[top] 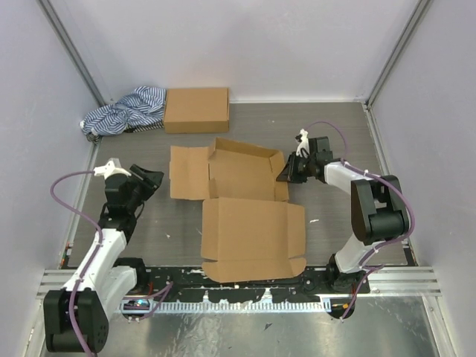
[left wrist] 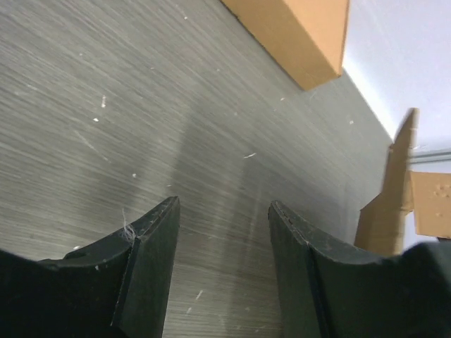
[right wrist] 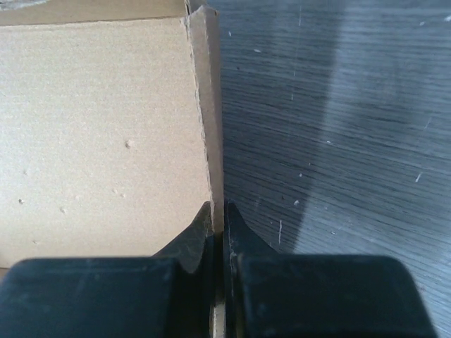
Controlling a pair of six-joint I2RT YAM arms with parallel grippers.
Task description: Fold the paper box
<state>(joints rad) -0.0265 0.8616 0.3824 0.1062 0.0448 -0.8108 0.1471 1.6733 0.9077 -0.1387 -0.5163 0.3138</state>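
Note:
The paper box (top: 249,223) lies mostly flat in the middle of the table, brown and unprinted, with its far half partly raised into low walls. My right gripper (top: 287,176) is at the box's right wall and is shut on that thin upright cardboard edge (right wrist: 208,105), one finger (right wrist: 197,232) on each side of it. The box's inner face (right wrist: 99,127) fills the left of the right wrist view. My left gripper (top: 151,181) hangs open over bare table, left of the box's left flap (top: 186,172). Nothing sits between its fingertips (left wrist: 161,218); a raised flap (left wrist: 394,183) shows at the right.
A compact brown cardboard box (top: 196,109) sits at the back, also in the left wrist view (left wrist: 296,35). A blue-and-white striped cloth (top: 126,111) is bunched beside it on the left. Grey walls enclose the table on three sides. A metal rail (top: 238,279) runs along the near edge.

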